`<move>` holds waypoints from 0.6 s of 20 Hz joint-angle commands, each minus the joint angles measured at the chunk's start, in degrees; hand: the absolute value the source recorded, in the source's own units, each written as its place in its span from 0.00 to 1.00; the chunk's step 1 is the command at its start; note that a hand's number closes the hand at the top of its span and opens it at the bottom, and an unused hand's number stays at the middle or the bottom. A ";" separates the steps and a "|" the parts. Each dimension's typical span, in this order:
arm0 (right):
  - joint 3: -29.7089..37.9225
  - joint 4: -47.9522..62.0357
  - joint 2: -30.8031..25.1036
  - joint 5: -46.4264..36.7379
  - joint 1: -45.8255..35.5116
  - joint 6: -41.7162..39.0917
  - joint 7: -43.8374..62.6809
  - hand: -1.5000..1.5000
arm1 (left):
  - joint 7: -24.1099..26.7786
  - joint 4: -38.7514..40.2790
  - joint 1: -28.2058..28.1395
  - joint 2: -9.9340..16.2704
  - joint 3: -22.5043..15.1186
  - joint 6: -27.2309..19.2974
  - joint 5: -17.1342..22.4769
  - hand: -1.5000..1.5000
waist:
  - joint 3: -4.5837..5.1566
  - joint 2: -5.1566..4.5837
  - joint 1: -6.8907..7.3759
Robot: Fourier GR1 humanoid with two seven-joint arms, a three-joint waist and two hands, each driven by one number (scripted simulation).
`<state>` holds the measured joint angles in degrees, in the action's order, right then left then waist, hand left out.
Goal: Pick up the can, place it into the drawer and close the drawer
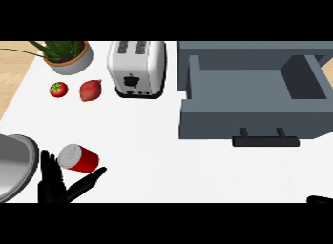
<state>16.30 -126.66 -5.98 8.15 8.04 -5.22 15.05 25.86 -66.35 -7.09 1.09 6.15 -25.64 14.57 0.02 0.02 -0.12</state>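
Note:
A red can with a silver top lies on the white counter at the lower left. My left hand sits just below it with fingers straight and the thumb spread to the right; the can rests between the fingers and thumb, close to them or touching. The grey drawer stands pulled open at the right, its inside bare and its dark handle facing me. Only a dark sliver of my right hand shows at the lower right edge.
A white toaster stands at the back, left of the drawer. A tomato and a reddish onion lie beside it. A potted plant is at the back left, and a metal bowl's rim shows at the left edge.

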 commanded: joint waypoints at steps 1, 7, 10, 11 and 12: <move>-1.44 -5.00 0.28 -0.63 0.65 -0.36 3.89 0.00 | 2.55 5.12 3.80 -0.86 1.60 -0.46 0.23 0.00 | 0.00 0.01 -0.05; -1.59 -1.45 1.22 -2.55 -2.23 0.74 2.79 0.00 | 7.43 16.93 11.34 1.37 4.91 3.03 1.52 0.00 | 0.00 -0.04 -0.04; 1.59 0.44 2.00 -0.11 4.74 -4.05 -4.88 0.00 | 6.58 16.70 11.74 3.01 4.48 6.18 1.86 0.00 | -0.01 -0.02 -0.27; 0.64 -3.66 0.86 -0.34 0.57 -0.87 3.00 0.00 | 9.07 19.29 11.99 3.07 4.42 9.51 2.22 0.00 | 0.02 -0.03 -0.19; -1.57 -0.16 2.69 -3.91 -0.94 0.29 -0.75 0.00 | 8.35 23.10 15.89 4.23 5.17 10.49 2.43 0.00 | 0.03 -0.11 -0.21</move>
<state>15.98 -128.22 -4.21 6.66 8.88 -6.14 15.10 33.00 -50.56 3.08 3.32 10.09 -19.29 16.34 0.02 -0.01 -0.26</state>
